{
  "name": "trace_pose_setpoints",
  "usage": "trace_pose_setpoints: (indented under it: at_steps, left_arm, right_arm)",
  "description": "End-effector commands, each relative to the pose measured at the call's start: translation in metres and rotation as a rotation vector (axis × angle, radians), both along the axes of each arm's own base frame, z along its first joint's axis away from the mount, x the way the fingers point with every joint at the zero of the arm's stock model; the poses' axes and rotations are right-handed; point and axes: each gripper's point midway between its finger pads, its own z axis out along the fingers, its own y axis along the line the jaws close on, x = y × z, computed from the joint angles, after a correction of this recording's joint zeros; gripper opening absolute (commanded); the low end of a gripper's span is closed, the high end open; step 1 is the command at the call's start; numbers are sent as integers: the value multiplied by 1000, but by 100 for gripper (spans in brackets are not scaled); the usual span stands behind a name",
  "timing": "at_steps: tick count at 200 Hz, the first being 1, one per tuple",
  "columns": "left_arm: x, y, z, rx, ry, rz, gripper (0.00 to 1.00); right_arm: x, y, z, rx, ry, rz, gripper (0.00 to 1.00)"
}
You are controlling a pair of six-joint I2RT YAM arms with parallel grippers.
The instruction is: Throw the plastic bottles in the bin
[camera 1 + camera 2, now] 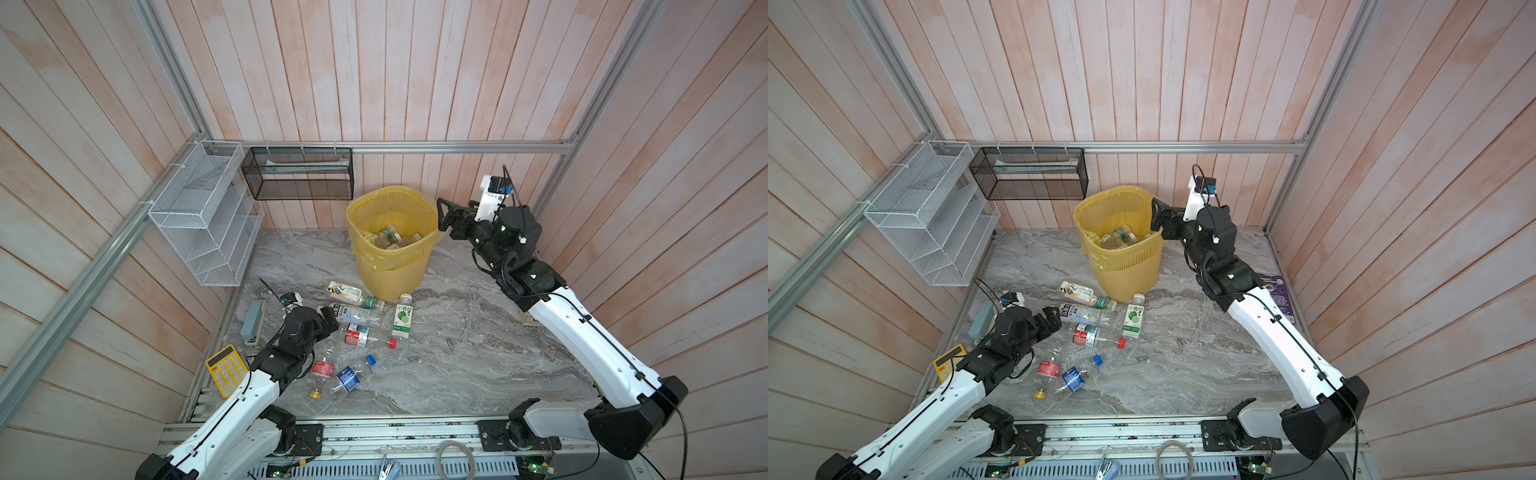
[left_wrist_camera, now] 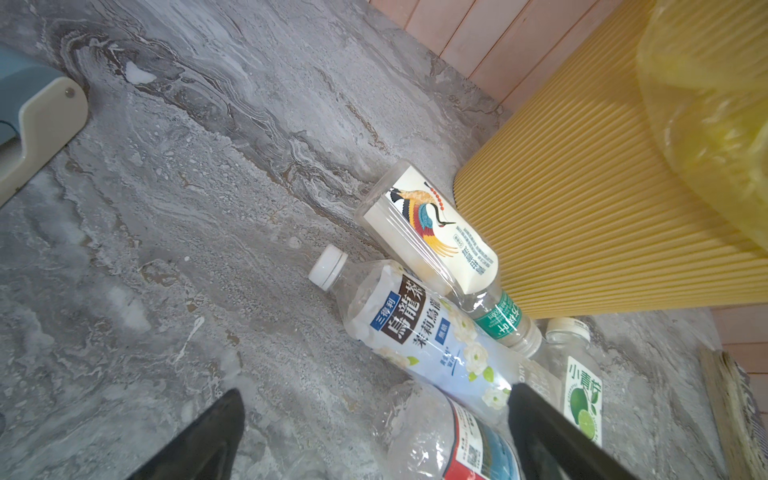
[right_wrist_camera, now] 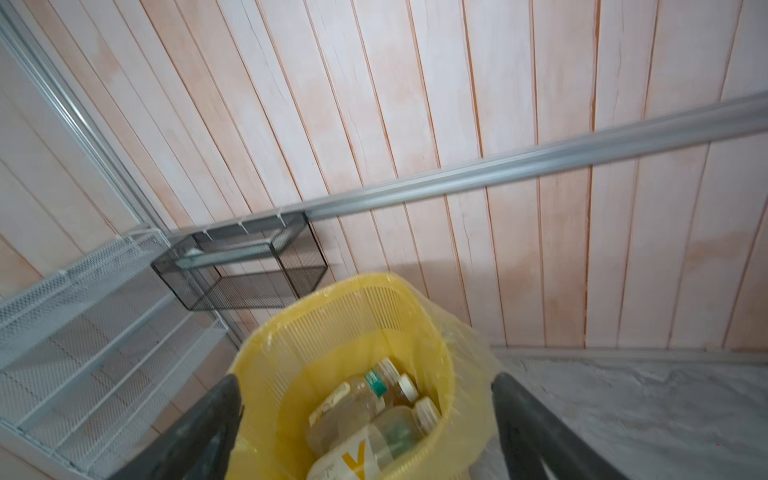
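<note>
1. The right pincer (image 1: pixel 444 216) stands spread wide and empty, level with the rim of the bin (image 1: pixel 395 270). In its wrist view nothing lies between the fingers, and the bottles inside the bin (image 3: pixel 365 407) lie at the bottom.
2. The left pincer (image 1: pixel 329 323) is released too and holds nothing. It sits low over the bench (image 1: pixel 478 340), just beside the loose plastic bottles lying on their sides in front of the bin.
3. The step in hand looks like the left arm's next pick. The white-capped tea bottle (image 2: pixel 415 332) is nearest.
4. It is best to close across that bottle's labelled middle, crosswise to its length, not on the narrow neck.
5. It touches the crane-label bottle (image 2: pixel 432 232) and lies close against the red-label bottle (image 2: pixel 453 436), so a straight lift should keep them from rolling.
6. The bottles are thin, clear, partly crumpled plastic with glossy labels. They are round and slick and will likely dent, so a gentle squeeze suits them.
7. The bin is ribbed, slatted yellow plastic with a wide mouth, and a thin bag is draped over its rim. The bench is smooth grey marbled stone.
</note>
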Motion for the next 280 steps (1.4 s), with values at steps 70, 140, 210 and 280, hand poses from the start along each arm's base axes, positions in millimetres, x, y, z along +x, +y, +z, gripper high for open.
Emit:
trace_pose_setpoints:
  at_steps: [70, 140, 210, 280]
  left_arm:
    - [5, 4, 8, 63, -9, 24, 100]
    - [3, 8, 10, 86, -13, 28, 100]
    - [-2, 13, 4, 99, -7, 39, 100]
    - [-5, 15, 3, 110, -4, 42, 100]
  right_arm:
    - [-61, -3, -261, 57, 598, -13, 93]
    - [-72, 72, -328, -157, 789, 4, 98]
    - [-75, 94, -368, -235, 865, -2, 95]
    - [-83, 58, -394, -383, 900, -89, 75]
